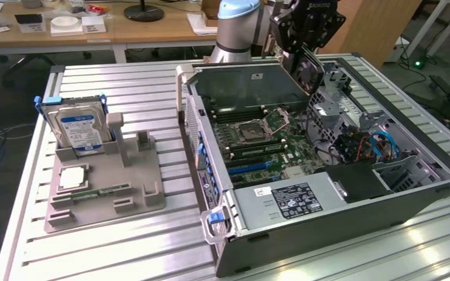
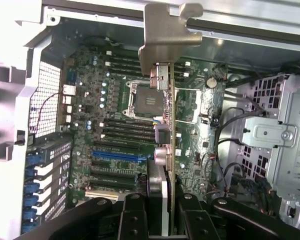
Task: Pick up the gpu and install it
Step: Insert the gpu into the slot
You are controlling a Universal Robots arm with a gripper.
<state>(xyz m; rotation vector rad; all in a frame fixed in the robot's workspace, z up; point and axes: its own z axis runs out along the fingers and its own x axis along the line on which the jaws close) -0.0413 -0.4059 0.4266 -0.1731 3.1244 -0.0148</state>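
Gripper (image 2: 162, 202) clamped on gpu (image 2: 169, 45); I see card edge-on, held over mobo (image 2: 87, 125) in open PC case (image 1: 342, 216).

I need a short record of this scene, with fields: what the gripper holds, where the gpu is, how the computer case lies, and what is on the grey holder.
gripper: shut on the gpu
gpu: held edge-on over the motherboard, metal bracket at the end away from the fingers, not seated in a slot
computer case: lying on its side on the slatted table, side open
grey holder: to the exterior view's left of the case; a blue-labelled hard drive stands in it, and a green memory stick lies flat
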